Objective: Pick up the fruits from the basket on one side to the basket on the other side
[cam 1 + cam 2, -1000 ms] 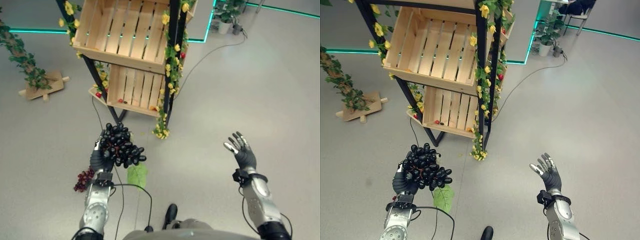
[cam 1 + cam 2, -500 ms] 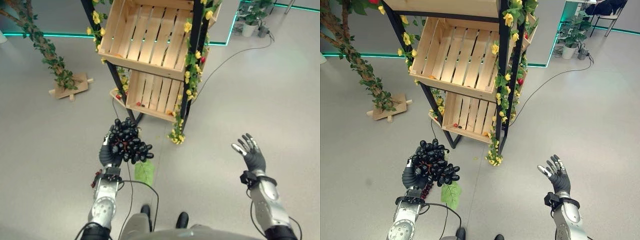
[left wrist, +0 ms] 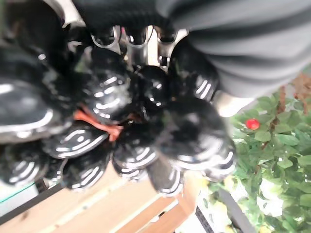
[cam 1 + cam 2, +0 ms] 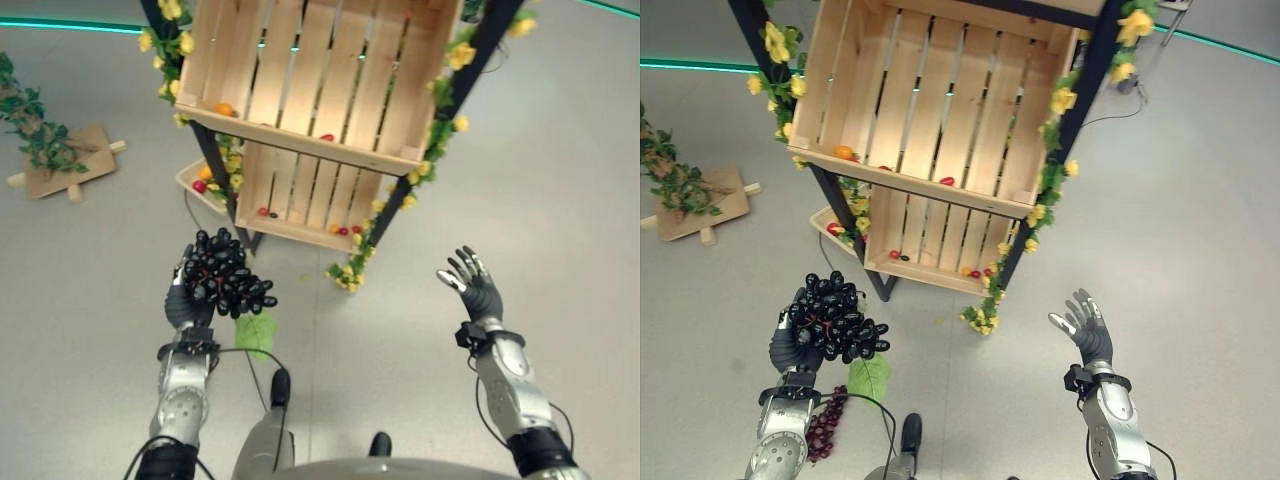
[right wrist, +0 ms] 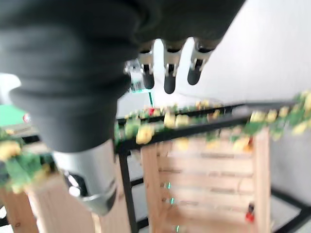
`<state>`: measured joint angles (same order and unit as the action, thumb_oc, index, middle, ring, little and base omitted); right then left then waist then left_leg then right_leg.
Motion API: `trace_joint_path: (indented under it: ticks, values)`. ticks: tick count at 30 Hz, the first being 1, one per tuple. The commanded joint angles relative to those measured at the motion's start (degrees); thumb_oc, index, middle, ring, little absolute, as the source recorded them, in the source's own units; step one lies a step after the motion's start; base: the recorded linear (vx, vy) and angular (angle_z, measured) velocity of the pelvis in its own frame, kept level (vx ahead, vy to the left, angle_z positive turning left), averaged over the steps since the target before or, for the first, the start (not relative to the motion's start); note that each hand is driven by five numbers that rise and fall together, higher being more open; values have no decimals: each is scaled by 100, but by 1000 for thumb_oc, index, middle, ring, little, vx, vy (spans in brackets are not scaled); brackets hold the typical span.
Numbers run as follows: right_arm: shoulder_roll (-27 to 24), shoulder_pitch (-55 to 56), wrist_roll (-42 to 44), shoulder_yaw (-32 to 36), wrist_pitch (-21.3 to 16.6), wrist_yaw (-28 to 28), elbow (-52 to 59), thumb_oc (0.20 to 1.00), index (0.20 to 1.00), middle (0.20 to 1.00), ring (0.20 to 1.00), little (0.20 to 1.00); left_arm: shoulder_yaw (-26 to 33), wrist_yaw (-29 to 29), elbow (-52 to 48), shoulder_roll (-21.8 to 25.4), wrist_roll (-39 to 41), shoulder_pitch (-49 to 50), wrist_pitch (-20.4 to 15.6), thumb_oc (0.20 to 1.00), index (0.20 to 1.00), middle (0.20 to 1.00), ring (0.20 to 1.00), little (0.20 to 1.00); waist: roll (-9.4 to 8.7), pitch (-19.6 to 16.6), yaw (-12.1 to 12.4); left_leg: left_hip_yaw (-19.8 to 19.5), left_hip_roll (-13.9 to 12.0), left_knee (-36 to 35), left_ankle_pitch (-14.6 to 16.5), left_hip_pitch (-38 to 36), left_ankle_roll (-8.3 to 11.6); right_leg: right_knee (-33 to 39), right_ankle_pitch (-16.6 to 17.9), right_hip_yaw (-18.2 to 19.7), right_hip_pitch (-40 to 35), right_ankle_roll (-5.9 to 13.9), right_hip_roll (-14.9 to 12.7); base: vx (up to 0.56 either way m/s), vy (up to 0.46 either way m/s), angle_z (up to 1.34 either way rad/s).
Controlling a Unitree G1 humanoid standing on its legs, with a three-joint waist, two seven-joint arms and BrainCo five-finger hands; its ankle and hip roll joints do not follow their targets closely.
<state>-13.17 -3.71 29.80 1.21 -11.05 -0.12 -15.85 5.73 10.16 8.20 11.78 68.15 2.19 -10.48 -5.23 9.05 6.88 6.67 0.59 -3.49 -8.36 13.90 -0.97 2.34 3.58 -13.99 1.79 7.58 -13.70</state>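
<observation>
One bunch of black grapes (image 4: 224, 281) is held in the left hand (image 4: 184, 303), fingers curled around it from below, raised in front of the lower left part of the rack; the left wrist view shows the glossy berries pressed against the palm with a reddish stem among them. One green leaf (image 4: 256, 331) hangs under the bunch. A second, dark red grape bunch (image 4: 824, 426) hangs lower beside the left forearm. The right hand (image 4: 472, 290) is raised to the right of the rack, palm facing inward and down, fingers spread and straight, holding nothing. Two slatted wooden crates (image 4: 320, 80) sit tilted on a black-framed rack (image 4: 212, 172) trimmed with yellow flowers (image 4: 348, 274). The upper crate contains one orange fruit (image 4: 843, 152) and two red ones (image 4: 947, 181); the lower crate (image 4: 296, 195) contains several small red fruits (image 4: 345, 230) along its front lip.
</observation>
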Motion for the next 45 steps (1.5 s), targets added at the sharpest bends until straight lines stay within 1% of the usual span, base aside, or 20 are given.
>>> trace_joint_path:
  ticks: [1,4,7,8,9,10,12,13,15,18,19,21,22,23,25,27,29,31,38,45]
  values:
    - [-310,-239,-99,129,-267,64,230,1000,1000,1000,1000,1000,85,276,-682,188,-326,-14,-226,200,200,200,200,200,371,-472,93,-234,-353,578,602,182,370,266,1204,-422,671,742,-933,55,172,-12]
    - [-274,-278,-141,110,-240,40,165,1000,1000,1000,1000,1000,109,257,-690,149,-349,15,-226,200,200,200,200,200,470,-461,52,-195,-340,563,698,11,332,266,1300,-667,625,742,-1057,139,274,-15]
    - [-277,-177,-148,96,-168,131,198,1000,1000,1000,1000,1000,157,226,-673,96,-364,-10,-231,200,200,200,200,200,270,-434,-70,-101,173,600,932,-292,127,266,1188,-377,167,665,-585,262,321,11]
    - [-309,-104,-142,58,-116,221,167,1000,1000,1000,1000,1000,147,238,-661,38,-417,53,-150,200,200,200,200,200,71,-462,-63,26,580,527,1006,-498,-46,207,634,-316,-4,407,492,352,456,30]
    - [-317,-73,-94,51,-113,262,150,1000,1000,1000,1000,1000,126,244,-689,33,-433,84,-121,200,200,200,200,200,5,-443,-58,58,699,473,973,-575,-72,95,364,-226,32,355,943,254,360,13]
    - [-316,-74,-92,52,-113,263,149,1000,1000,1000,1000,1000,125,243,-691,34,-434,84,-120,200,200,200,200,200,0,-446,-54,64,701,464,956,-570,-72,83,364,-221,47,352,939,171,201,-13]
    - [-302,-28,5,13,-150,344,81,1000,1000,1000,1000,1000,56,192,-728,28,-457,134,-123,200,200,200,200,200,-179,-399,-42,111,929,386,815,-726,-26,-125,10,-52,79,316,1803,328,250,-14]
    - [-307,-11,69,9,-185,366,77,1000,1000,1000,1000,1000,-17,156,-752,27,-443,96,-137,200,200,200,200,200,-301,-344,-56,57,1117,384,712,-802,131,-122,-32,29,107,302,2221,455,214,0]
    - [-294,-9,108,-28,-228,350,139,1000,1000,1000,1000,1000,-114,129,-734,-47,-414,64,-113,200,200,200,200,200,-158,-338,-41,-21,1002,439,649,-974,236,-73,-398,-207,145,-146,2111,357,72,8]
    - [-379,-93,106,-95,-230,345,169,1000,1000,1000,1000,1000,-122,100,-765,-105,-343,57,-161,200,200,200,200,200,-31,-344,-41,-22,828,473,778,-1215,310,63,-546,-418,13,-289,2013,322,-4,14]
    - [-422,-82,53,-107,-260,302,182,1000,1000,1000,1000,1000,-161,68,-717,-132,-319,11,-167,200,200,200,200,200,104,-328,-62,-46,710,577,687,-1334,414,24,-563,-532,88,-333,1916,417,-24,8]
    - [-510,5,29,-35,-262,250,249,1000,1000,1000,1000,1000,-283,85,-654,-263,-242,-14,-159,200,200,200,200,200,427,-316,-216,-289,475,1384,114,-1399,896,42,-533,-724,-48,-416,1682,461,-23,37]
    - [-510,5,29,-35,-262,250,249,1000,1000,1000,1000,1000,-283,85,-654,-263,-242,-14,-159,200,200,200,200,200,426,-321,-221,-294,477,1384,112,-1392,895,42,-533,-728,-42,-416,1680,412,-36,80]
    - [-611,82,-25,-15,-262,200,231,1000,1000,1000,1000,1000,-382,79,-593,-310,-222,-7,-195,200,200,200,200,200,415,-216,-243,-190,331,2365,-169,-1156,1193,44,-489,-793,-319,-439,1370,393,-45,65]
    - [-667,110,21,-3,-236,211,267,1000,1000,1000,1000,1000,-399,109,-629,-295,-192,6,-199,200,200,200,200,200,286,-108,-178,-51,353,3016,-167,-728,1218,77,-486,-808,-548,-455,1118,410,-64,60]
    - [-729,119,-18,40,-188,157,286,1000,1000,1000,1000,1000,-399,79,-636,-327,-105,12,-172,200,200,200,200,200,204,-23,-104,105,216,3139,-22,-242,1121,203,-441,-790,-738,-407,928,301,-15,14]
    - [-711,84,24,108,-197,74,264,1000,1000,1000,1000,1000,-429,-24,-646,-334,-105,6,-131,200,200,200,200,200,185,-4,-23,189,-134,2418,416,8,783,266,-483,-711,-900,-289,857,312,91,-11]
    - [-749,91,-51,82,-233,36,255,1000,1000,1000,1000,1000,-467,-14,-651,-309,-216,68,-126,200,200,200,200,200,251,-81,74,-31,-146,1226,382,68,670,266,-529,-614,-955,-164,884,268,147,-3]
    - [-586,87,-62,36,-200,160,130,1000,1000,1000,1000,1000,-303,140,-731,-338,-199,204,-71,200,200,200,200,200,225,-281,-3,-120,84,224,399,-734,417,266,-405,-477,-782,-155,959,101,87,-28]
    - [-438,98,-3,27,-165,164,60,1000,1000,1000,1000,1000,-143,21,-793,-264,-188,255,-116,200,200,200,200,200,113,-312,52,-47,111,-71,406,-999,301,266,-380,-405,-657,-138,1046,18,39,-12]
